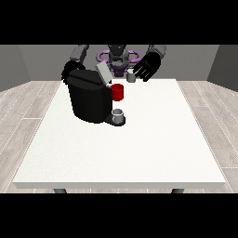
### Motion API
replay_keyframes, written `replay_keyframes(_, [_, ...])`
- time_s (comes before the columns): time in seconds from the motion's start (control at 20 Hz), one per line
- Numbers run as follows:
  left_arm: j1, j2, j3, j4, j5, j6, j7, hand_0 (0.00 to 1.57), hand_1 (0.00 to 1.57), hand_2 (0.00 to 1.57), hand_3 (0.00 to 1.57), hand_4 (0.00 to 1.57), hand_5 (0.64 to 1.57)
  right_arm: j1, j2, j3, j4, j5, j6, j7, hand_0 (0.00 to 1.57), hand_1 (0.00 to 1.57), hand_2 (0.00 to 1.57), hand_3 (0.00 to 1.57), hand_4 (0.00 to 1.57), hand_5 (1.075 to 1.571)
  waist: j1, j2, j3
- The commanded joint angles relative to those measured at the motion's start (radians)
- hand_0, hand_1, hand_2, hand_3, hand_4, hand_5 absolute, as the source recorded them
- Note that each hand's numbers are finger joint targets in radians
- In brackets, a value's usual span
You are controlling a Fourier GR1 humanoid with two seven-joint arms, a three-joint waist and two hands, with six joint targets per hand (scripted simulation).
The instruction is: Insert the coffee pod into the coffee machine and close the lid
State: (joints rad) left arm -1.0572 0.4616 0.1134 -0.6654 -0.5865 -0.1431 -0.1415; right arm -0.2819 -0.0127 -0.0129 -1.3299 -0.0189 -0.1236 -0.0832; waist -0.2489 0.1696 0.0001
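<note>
A black coffee machine (88,100) stands on the left half of the white table (139,148), its grey lid (103,73) tilted up and open. A small grey coffee pod (131,77) sits near the table's far edge, right of the lid. The hand at the view's right (148,66) hovers just right of the pod with its fingers spread, and I cannot tell whether they touch it. The hand at the view's left (69,70) is behind the machine's top left corner and partly hidden by it.
A red pod holder is mounted on the machine's right side. A small grey cup (119,115) rests on the machine's base plate in front. The robot's torso (118,58) is behind the table's far edge.
</note>
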Motion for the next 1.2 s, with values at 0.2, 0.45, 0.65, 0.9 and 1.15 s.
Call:
replay_keyframes(0.2, [-0.101,0.011,0.012,0.018,-0.013,-0.004,0.024,1.28,1.28,1.33,1.27,0.52,1.571,-0.133,-0.012,-0.018,-0.055,0.005,-0.045,0.118,0.00,0.00,0.00,0.00,0.51,1.571,-0.032,0.051,-0.0001])
replay_keyframes(0.45, [-0.099,0.038,0.020,0.032,-0.018,-0.026,0.023,1.26,1.26,1.30,1.24,0.49,1.571,-0.024,-0.027,-0.001,-0.056,-0.001,-0.003,0.010,0.00,0.00,0.00,0.00,0.52,1.571,-0.050,0.054,0.0003])
replay_keyframes(0.65, [-0.103,-0.018,0.003,0.035,-0.032,0.004,0.026,1.31,1.31,1.33,1.23,0.49,1.571,-0.067,-0.005,0.000,-0.068,0.022,-0.061,0.070,0.00,0.00,0.00,0.00,0.53,1.571,-0.048,0.063,0.0000])
replay_keyframes(0.9, [-0.113,0.018,0.022,0.049,-0.031,-0.006,0.006,1.32,1.32,1.33,1.23,0.51,1.571,-0.050,-0.035,-0.024,-0.077,-0.005,-0.026,0.069,0.00,0.00,0.00,0.00,0.52,1.571,-0.059,0.088,0.0000])
replay_keyframes(1.15, [-0.147,-0.015,0.010,0.034,-0.039,-0.021,0.048,1.21,1.21,1.26,1.19,0.50,1.571,-0.053,-0.024,-0.038,-0.030,-0.003,-0.040,0.025,0.00,0.00,0.00,0.00,0.50,1.571,-0.037,0.081,0.0003])
